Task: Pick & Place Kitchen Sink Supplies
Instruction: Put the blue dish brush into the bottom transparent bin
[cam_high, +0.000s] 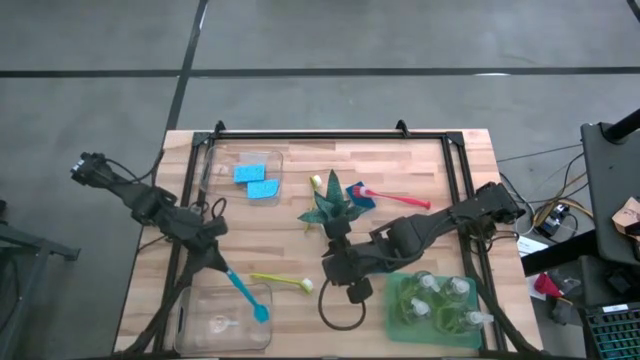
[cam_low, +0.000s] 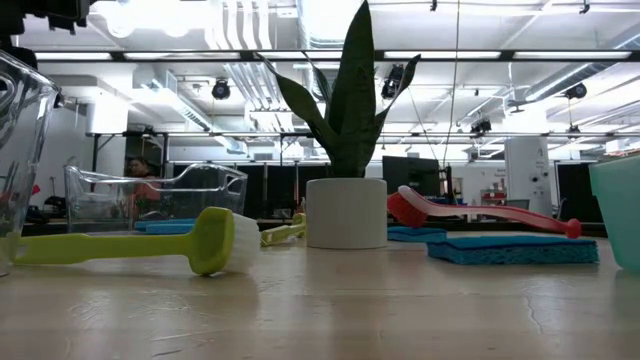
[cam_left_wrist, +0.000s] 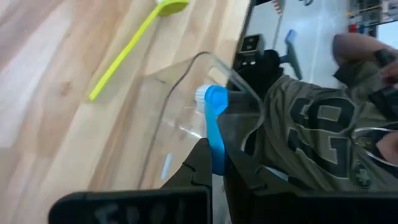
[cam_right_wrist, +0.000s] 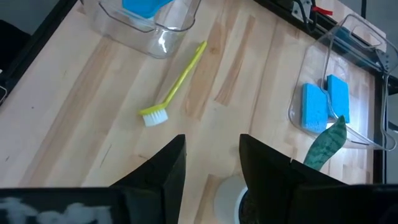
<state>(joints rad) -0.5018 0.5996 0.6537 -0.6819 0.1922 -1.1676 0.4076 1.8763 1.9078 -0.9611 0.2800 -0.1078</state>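
Note:
My left gripper (cam_high: 221, 263) is shut on a blue brush (cam_high: 246, 293), whose head (cam_left_wrist: 208, 97) reaches over the clear bin (cam_high: 192, 325) at the near left. A yellow-green brush (cam_high: 282, 282) lies flat on the table beside that bin. My right gripper (cam_right_wrist: 211, 163) hangs open above the table near the potted plant (cam_high: 328, 210), with nothing between its fingers. Two blue sponges (cam_high: 255, 181) lie in the far clear bin (cam_high: 212, 160). A red-pink brush (cam_high: 392, 197) rests on another blue sponge (cam_high: 361, 196). Pump bottles (cam_high: 441, 298) stand in the green tray (cam_high: 398, 318). My left gripper pinches the blue brush's handle (cam_left_wrist: 217, 149) between its two fingers, near the end away from the head. The fingers slant down from the table's left side, and the brush runs on along them. The brush is lifted clear of the table, its head lowest, over the near bin.
A black cable loop (cam_high: 345, 310) hangs from my right gripper's wrist, above the table. A second yellow-green brush (cam_high: 316, 183) lies by the plant's far side. A person in a printed shirt (cam_left_wrist: 311, 137) stands beyond the table's near edge.

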